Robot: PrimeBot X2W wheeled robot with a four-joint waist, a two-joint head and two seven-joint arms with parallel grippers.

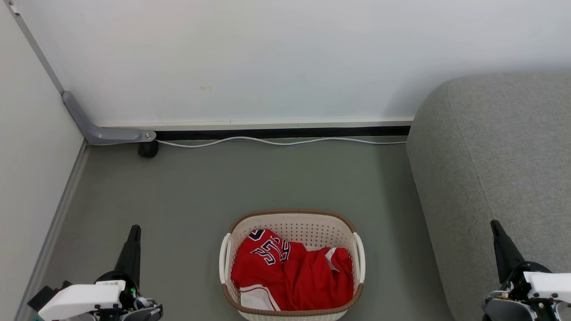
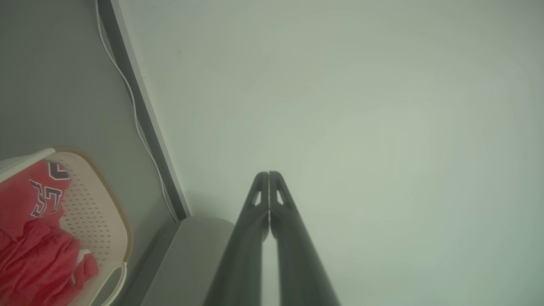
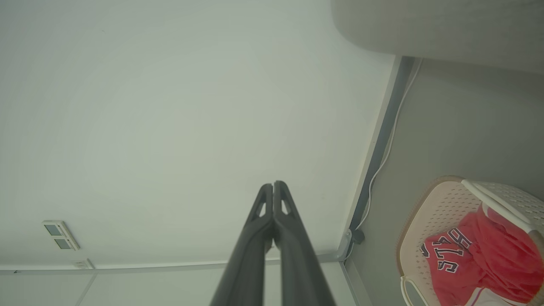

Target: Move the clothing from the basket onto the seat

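Even bright light, soft shadows, wrist views hazy

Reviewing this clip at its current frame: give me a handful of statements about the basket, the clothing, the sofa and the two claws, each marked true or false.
1. The red clothing lies inside the basket. True.
2. The basket stands on the seat. False: it stands on the floor, left of the seat in the head view and apart from it.
3. The left claw holds a garment. False: it is shut and empty, off to the basket's left.
4. The right claw is shut with nothing in it. True.
5. A white cable runs along the foot of the wall. True.
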